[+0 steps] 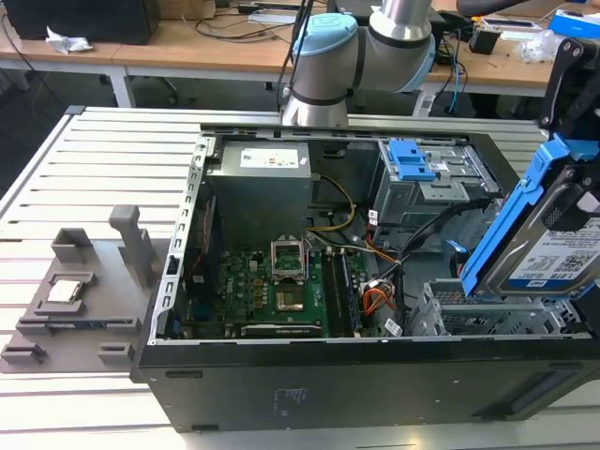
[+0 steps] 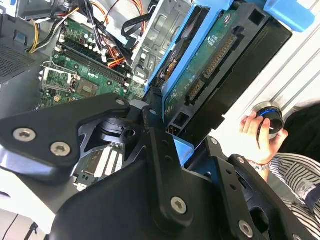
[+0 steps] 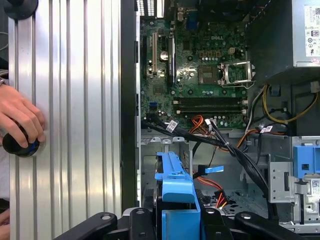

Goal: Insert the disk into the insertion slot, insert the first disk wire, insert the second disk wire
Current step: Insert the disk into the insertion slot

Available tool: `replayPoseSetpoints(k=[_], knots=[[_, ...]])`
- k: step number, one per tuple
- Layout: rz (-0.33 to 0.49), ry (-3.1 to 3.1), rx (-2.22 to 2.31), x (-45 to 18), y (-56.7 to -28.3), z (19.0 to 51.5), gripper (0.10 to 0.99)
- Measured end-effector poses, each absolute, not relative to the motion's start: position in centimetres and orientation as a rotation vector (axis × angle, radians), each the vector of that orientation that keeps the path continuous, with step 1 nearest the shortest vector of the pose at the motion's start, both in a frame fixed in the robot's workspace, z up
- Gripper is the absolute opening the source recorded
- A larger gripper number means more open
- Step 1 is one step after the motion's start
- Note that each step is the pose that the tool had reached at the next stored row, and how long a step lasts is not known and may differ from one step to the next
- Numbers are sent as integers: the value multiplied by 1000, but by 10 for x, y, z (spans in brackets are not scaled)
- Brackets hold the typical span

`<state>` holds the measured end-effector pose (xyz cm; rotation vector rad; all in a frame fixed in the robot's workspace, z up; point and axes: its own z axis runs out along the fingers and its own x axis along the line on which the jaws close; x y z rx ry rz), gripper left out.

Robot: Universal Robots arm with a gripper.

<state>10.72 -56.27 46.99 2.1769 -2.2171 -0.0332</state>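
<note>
Work on the first step is under way, and I judge that none of the three steps is done yet.

The claw (image 2: 210, 60) is clamped on the disk (image 1: 553, 244). One black finger (image 2: 250, 65) presses along one flat side of it. The disk hangs in the air, tilted, with its blue frame around it. In the second wrist view its green underside and its plugs (image 2: 212, 62) show. The plugs are bare, with no wire in them.

The slot (image 1: 487, 314) sits just below the claw. It is a low silver cage full of little holes, at a corner of the open case (image 1: 281, 375). The low edge of the disk is close to the top of this cage. I cannot tell if they touch. The disk is not inside the slot, so it has yet to go in.

Wires (image 3: 227, 150) lie loose in the case, below the claw and a bit ahead of it. Both wire steps are left to do.

A tall cage (image 1: 403, 202) with a blue latch (image 1: 410, 159) stands farther from the claw, past the slot. Off to one side of the claw, outside the case wall, a person's hand (image 3: 20, 117) rests on a round black knob (image 3: 17, 145) on the table (image 1: 94, 169).
</note>
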Motion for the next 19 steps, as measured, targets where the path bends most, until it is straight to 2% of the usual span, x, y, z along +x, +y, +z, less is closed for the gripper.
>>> replayPoseSetpoints(k=[19], knots=[[-32, -2217, 2176, 107, -563, 452, 365]])
